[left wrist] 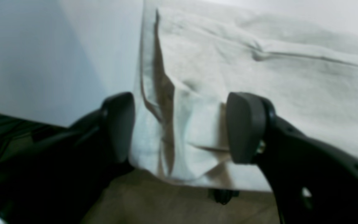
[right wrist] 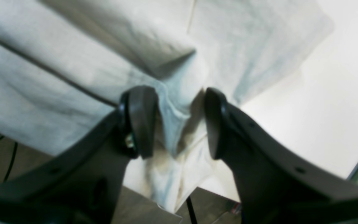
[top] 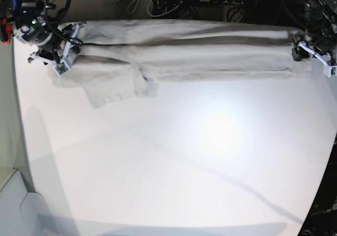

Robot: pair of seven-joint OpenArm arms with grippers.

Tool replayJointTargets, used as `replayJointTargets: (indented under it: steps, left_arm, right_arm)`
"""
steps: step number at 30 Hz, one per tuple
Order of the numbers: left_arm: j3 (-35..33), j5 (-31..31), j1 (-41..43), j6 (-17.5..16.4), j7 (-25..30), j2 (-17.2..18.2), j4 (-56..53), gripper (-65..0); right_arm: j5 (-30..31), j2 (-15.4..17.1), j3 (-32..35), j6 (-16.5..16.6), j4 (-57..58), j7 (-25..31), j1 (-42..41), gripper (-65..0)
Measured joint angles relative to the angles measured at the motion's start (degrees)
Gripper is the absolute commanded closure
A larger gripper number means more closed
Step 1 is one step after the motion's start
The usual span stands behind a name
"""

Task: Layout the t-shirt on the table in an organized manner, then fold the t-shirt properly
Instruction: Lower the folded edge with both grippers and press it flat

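While the desk (top: 174, 167) lies broad and white, the shirt (top: 184, 57) stretches in a long band along its far edge (one sleeve splayed nearer). Left pincer (left wrist: 180, 129) gapes around a bunched corner; right pincer (right wrist: 174, 123) parted, cloth between.

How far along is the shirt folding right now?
Done: the light grey-beige cotton t-shirt lies as a long narrow band along the far edge of the white table. In hand: the left gripper and right gripper stand open at its two ends, cloth between the fingers. Left: one sleeve sticks out, and the band needs folding shorter.
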State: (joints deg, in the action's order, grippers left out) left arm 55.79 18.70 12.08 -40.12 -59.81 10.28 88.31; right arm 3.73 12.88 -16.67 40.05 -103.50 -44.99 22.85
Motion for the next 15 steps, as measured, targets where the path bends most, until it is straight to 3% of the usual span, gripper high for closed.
replayJointTargets:
  steps: [4, 8, 15]
  left_arm:
    - [-0.20, -0.50, 0.00, 0.00, 0.00, 0.02, -0.07, -45.2]
    - [-0.26, -6.10, -0.90, 0.02, 0.44, -0.13, -3.32, -45.4]
    - [-0.22, -7.32, -4.31, 0.00, 2.51, 0.31, -7.34, -45.4]
  right_arm:
    - [0.04, 0.00, -0.04, 0.00, -0.09, 0.00, 0.02, -27.3]
    - [0.00, 0.15, -0.09, 0.00, -0.09, -0.04, -0.31, -27.4]
    - [0.02, 0.13, -0.13, 0.00, 1.20, -0.42, -2.82, -27.4]
